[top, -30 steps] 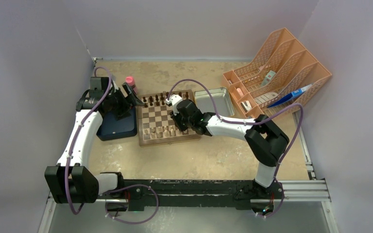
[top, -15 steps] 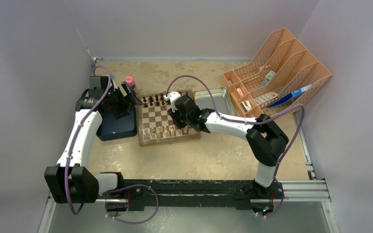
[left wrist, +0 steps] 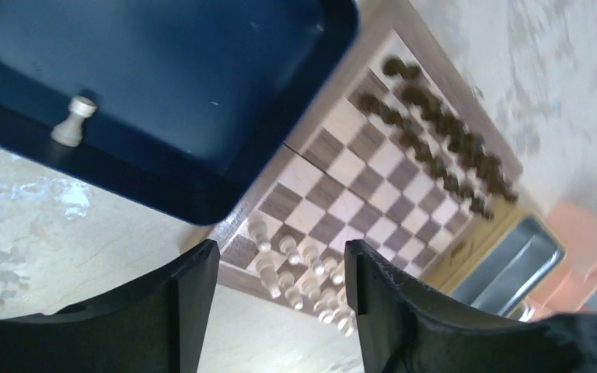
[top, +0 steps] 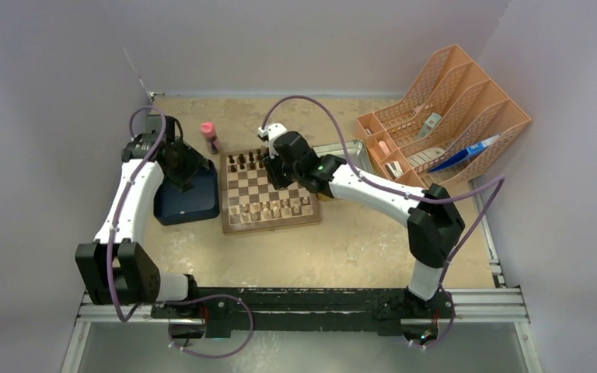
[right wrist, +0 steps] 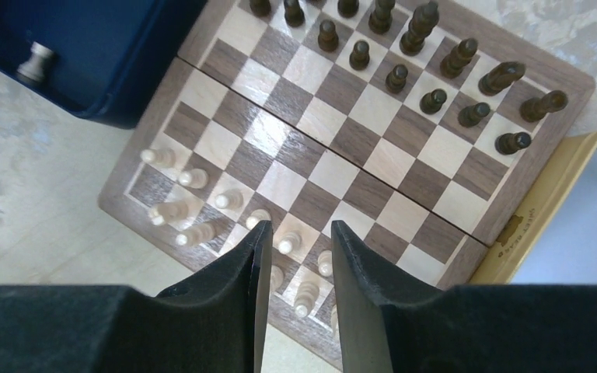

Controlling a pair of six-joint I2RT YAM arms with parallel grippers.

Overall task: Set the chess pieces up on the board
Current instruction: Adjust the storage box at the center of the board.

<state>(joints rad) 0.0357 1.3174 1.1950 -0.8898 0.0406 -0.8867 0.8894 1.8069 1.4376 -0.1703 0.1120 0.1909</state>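
Room is left on the board (right wrist: pixel 312 169) between dark pieces (right wrist: pixel 397 78) and pale pieces (right wrist: pixel 194 179); one rook (left wrist: pixel 72 122) is kept at the edge of the tray (left wrist: pixel 202 62); left gripper (left wrist: pixel 281 252) is spread wide, right gripper (right wrist: pixel 301 231) narrowly.

This is a robotics lab test cell. Plain pale walls (top: pixel 319 39) box in a mottled tan counter (top: pixel 342 249) on three sides. A left arm (top: pixel 128 210) and a right arm (top: pixel 373 194), both white and black, are bolted to an aluminium rail (top: pixel 482 299) at the counter's near edge. Purple cables (top: pixel 311 99) loop off them. The props are an unrelated mix: a wooden chessboard (top: pixel 260 186), a dark blue tray (top: pixel 183 206), a metal tin (left wrist: pixel 513 264), an orange file organiser (top: pixel 451 101) and a pink-capped bottle (top: pixel 210 136).
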